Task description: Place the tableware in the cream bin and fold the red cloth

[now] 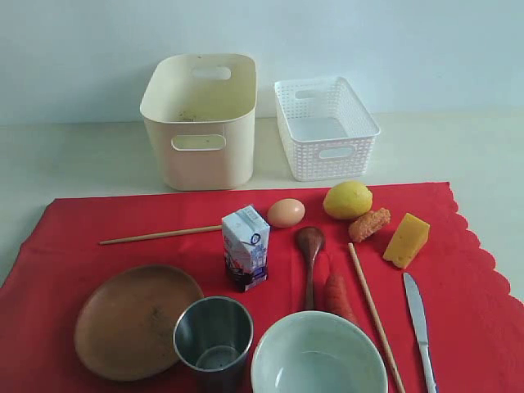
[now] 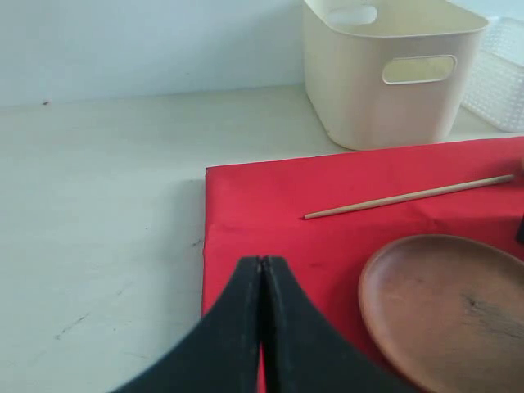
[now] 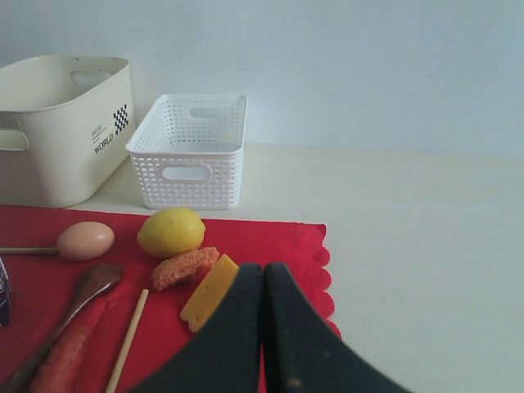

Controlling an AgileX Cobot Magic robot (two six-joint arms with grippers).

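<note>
Exterior view: every piece of tableware lies on the red cloth (image 1: pixel 65 237). I see the wooden plate (image 1: pixel 135 321), steel cup (image 1: pixel 213 336), bowl (image 1: pixel 318 356), spoon (image 1: pixel 309 254), knife (image 1: pixel 417 315) and two chopsticks (image 1: pixel 160 235) (image 1: pixel 375 315). They share the cloth with a milk carton (image 1: pixel 246 247) and some food. I judge the cloth cannot be folded until it is cleared, so the tableware comes first.

The cream bin (image 1: pixel 201 168) stands off the cloth, just beyond its far edge, beside a white basket (image 1: pixel 325 127). Its top is open, which should suit dropping pieces in.

My left gripper (image 2: pixel 262 264) hangs over the cloth's plain side edge near the plate, jaws pressed together on nothing. My right gripper (image 3: pixel 264 268) hangs over the scalloped edge near the cheese wedge (image 3: pixel 210 292), likewise pressed together and empty. I read this as one arm posted at each side of the cloth, with no pick begun.
</note>
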